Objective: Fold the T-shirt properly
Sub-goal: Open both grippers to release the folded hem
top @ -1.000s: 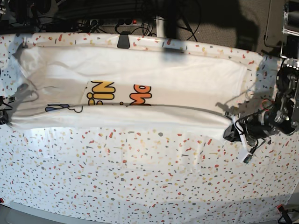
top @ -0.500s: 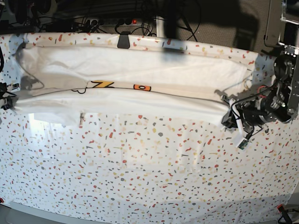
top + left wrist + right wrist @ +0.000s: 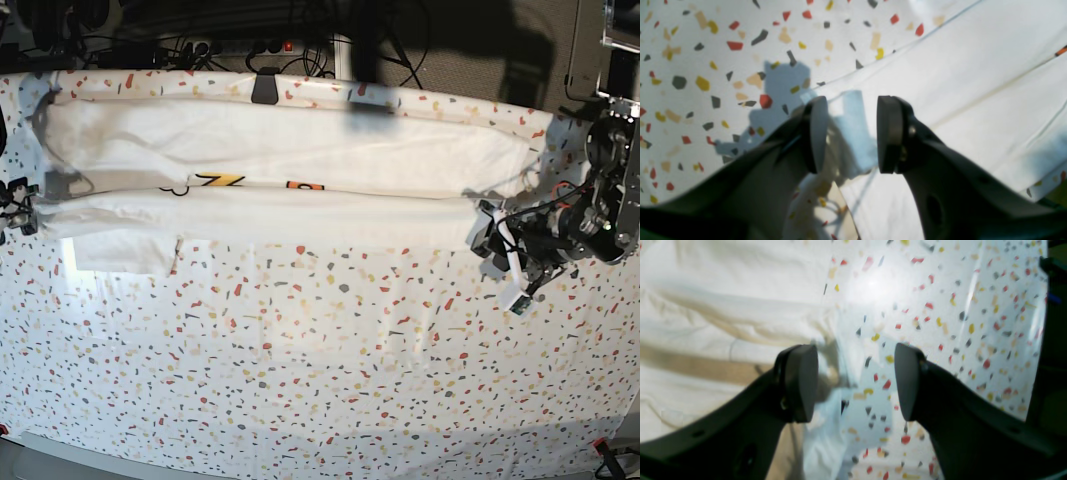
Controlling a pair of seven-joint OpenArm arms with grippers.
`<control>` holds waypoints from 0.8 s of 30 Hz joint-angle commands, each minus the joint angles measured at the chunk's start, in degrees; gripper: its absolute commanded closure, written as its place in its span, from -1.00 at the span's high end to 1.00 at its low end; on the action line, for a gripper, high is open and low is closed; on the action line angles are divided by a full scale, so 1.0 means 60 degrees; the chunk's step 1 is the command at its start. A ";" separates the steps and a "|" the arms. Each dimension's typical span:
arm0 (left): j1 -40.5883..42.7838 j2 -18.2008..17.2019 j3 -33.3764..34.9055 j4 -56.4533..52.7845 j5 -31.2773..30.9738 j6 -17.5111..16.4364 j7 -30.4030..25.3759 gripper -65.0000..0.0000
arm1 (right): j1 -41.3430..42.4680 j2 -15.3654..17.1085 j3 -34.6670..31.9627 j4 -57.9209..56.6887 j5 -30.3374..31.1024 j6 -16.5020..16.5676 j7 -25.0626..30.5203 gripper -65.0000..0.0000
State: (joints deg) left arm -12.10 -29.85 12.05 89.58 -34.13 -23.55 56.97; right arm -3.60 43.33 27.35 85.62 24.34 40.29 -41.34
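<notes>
At the far left edge of the base view, the right gripper (image 3: pixel 20 195) sits at the left end of the T-shirt (image 3: pixel 290 165). In its wrist view its jaws stand wide apart with nothing between the pads; the left pad (image 3: pixel 800 383) is over or just beside the shirt's edge, though blur makes it hard to say whether it touches the cloth.

The T-shirt lies as a long white band across the upper part of the base view, on the speckled table cover (image 3: pixel 320 360). Its lower edge is folded up over the front, so only a thin strip of yellow and orange print (image 3: pixel 225 182) shows along the fold line left of centre. A small flap of shirt hangs lower at the left end.

At the right of the base view, the left gripper (image 3: pixel 490 240) is at the shirt's right end. In its wrist view the jaws are released, with pads (image 3: pixel 888 133) parted and a bunched bit of white cloth lying in the gap, ungripped.
</notes>
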 commanded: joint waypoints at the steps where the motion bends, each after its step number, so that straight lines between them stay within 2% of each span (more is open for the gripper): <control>1: -0.0208 -0.0117 -0.0073 0.0157 -0.0066 0.0004 -0.0321 -0.27 | 0.0350 0.0288 0.0109 0.0157 0.0280 -0.0049 0.0240 0.11; 3: -0.0208 -0.0047 -0.0073 0.0157 -0.0066 0.0004 -0.0528 -0.27 | 0.0801 0.0284 0.0109 0.0157 0.0743 -0.0688 -0.0109 0.11; 5: -0.0208 0.0062 -0.0073 0.0157 -0.0062 0.0000 -0.0568 -0.27 | 0.1275 0.0211 0.0109 0.0146 0.1133 -0.0790 -0.0521 0.11; 11: -0.0208 0.0397 -0.0073 0.0157 -0.0066 0.0004 -0.0572 -0.27 | 0.2470 -0.0273 0.0106 -0.0816 0.1231 -0.0758 -0.0688 0.11; 15: -0.0208 0.0535 -0.0073 0.0157 -0.0069 0.0004 -0.0623 -0.27 | 0.3468 -0.0561 0.0106 -0.2845 0.1231 -0.0729 -0.0678 -0.04; 19: -0.0208 0.0554 -0.0073 0.0157 -0.0069 0.0004 -0.0685 -0.27 | 0.4539 -0.0637 0.0106 -0.4940 0.1198 -0.0062 -0.0630 -0.05; 24: -0.0208 0.0554 -0.0073 0.0157 -0.0069 0.0000 -0.0685 -0.27 | 0.5421 -0.0678 0.0106 -0.6965 0.1133 -0.0049 -0.0142 -0.05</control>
State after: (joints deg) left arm -12.10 -25.87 12.03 89.58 -33.98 -23.53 54.04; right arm 27.49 37.89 27.75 42.83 30.46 39.70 -43.24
